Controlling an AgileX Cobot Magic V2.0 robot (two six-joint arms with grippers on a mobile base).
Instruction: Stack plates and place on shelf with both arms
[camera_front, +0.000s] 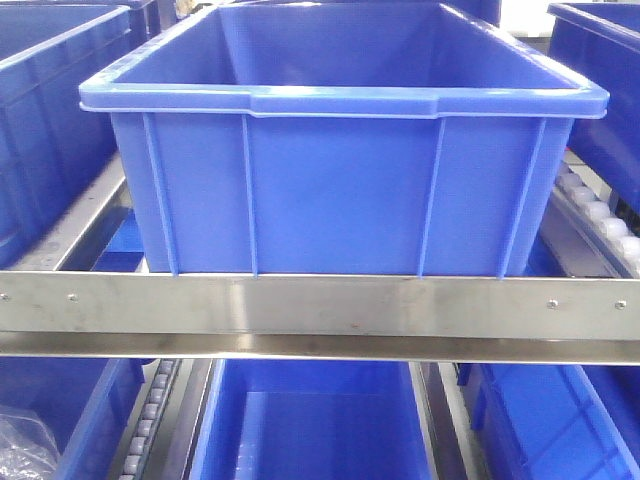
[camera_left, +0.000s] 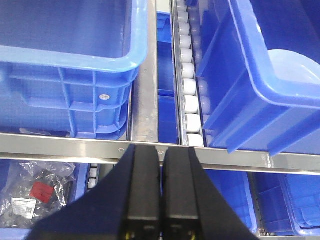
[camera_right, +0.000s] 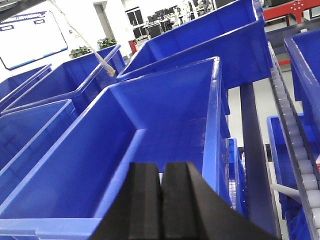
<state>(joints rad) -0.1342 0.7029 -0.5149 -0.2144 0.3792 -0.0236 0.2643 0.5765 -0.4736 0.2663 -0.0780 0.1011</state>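
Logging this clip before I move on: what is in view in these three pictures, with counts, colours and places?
Crates: many, blue, on the shelf tiers; a big one fills the middle of the front view, more beside and below it.
Front rail: one, brushed steel with small screws, running across below the big crate.
Roller tracks: pale rollers in rows between the crates; total count unclear.
Plastic bag: one, clear, with a red tag, on the lower tier at left in the left wrist view.
Plates: one, white, in the blue crate at right in the left wrist view.
Whiteboard: one, white, far back in the right wrist view.
Left gripper: black, shut, empty, above the rail.
Right gripper: black, shut, empty, over a crate.
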